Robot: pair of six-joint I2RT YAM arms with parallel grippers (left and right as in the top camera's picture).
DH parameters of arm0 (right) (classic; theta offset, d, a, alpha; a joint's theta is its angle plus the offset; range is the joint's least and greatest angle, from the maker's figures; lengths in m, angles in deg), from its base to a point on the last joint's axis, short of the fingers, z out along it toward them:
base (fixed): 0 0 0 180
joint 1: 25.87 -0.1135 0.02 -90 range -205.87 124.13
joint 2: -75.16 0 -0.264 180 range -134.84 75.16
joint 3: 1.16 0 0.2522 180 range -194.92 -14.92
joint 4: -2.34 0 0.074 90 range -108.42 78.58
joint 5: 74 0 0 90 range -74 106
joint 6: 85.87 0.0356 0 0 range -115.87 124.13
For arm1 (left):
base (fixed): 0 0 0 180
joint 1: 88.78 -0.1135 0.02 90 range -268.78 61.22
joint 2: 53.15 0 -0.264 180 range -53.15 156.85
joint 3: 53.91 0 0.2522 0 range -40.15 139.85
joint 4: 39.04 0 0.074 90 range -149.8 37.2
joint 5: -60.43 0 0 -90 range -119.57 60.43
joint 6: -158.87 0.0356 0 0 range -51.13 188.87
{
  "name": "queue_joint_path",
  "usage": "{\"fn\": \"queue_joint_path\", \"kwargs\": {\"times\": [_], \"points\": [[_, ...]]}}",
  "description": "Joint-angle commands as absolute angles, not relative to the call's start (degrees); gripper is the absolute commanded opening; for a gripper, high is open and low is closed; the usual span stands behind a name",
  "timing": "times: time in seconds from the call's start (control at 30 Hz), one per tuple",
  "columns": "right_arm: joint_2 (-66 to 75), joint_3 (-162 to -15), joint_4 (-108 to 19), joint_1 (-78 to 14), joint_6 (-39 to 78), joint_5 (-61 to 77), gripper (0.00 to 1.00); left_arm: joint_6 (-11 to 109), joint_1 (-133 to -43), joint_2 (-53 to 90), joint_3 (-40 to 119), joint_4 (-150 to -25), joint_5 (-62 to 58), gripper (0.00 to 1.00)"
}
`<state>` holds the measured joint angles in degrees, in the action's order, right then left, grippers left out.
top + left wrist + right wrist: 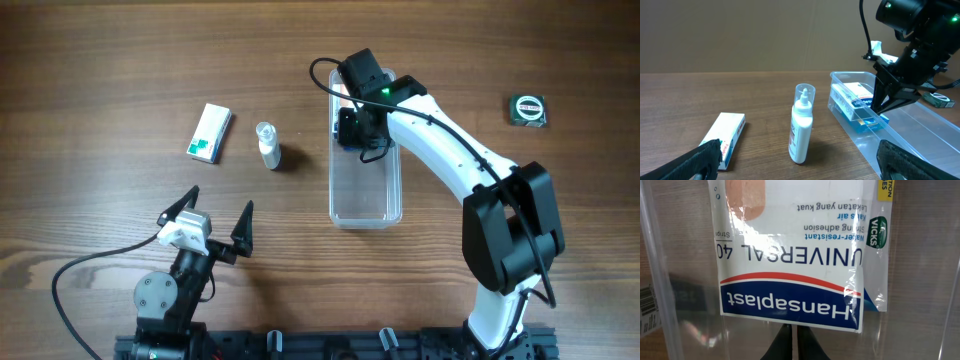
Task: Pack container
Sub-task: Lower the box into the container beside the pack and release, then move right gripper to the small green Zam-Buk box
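The clear container (365, 195) lies lengthwise at the table's middle; it also shows in the left wrist view (920, 135) and the right wrist view (660, 280). My right gripper (352, 128) (875, 110) (794, 337) reaches down into its far end, fingers pinched on the clear edge of a blue-and-white Hansaplast plaster pack (790, 300) (860, 97) that rests inside the container. My left gripper (215, 215) (800, 172) is open and empty near the table's front left.
A small white bottle with a clear cap (268, 147) (801, 125) stands left of the container. A white-and-green box (210, 133) (725, 132) lies further left. A dark tape measure (528, 109) (940, 100) sits at the far right.
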<state>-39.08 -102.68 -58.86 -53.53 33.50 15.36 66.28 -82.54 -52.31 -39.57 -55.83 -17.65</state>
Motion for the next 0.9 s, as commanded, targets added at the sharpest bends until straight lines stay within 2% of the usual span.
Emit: {"fn": "queue_joint_path", "kwargs": {"times": [0.0,0.47,0.87], "points": [[-39.93,-102.66,-58.60,-53.31,34.13,17.04,0.06,67.13,-82.91,-52.66,-39.84,-56.04,-16.97,1.00],[-39.64,-104.19,-59.74,-51.23,32.51,13.98,0.06,67.13,-82.91,-52.66,-39.84,-56.04,-16.97,1.00],[-33.39,-107.99,-62.76,-51.23,31.51,10.99,0.06,67.13,-82.91,-52.66,-39.84,-56.04,-16.97,1.00]]}}
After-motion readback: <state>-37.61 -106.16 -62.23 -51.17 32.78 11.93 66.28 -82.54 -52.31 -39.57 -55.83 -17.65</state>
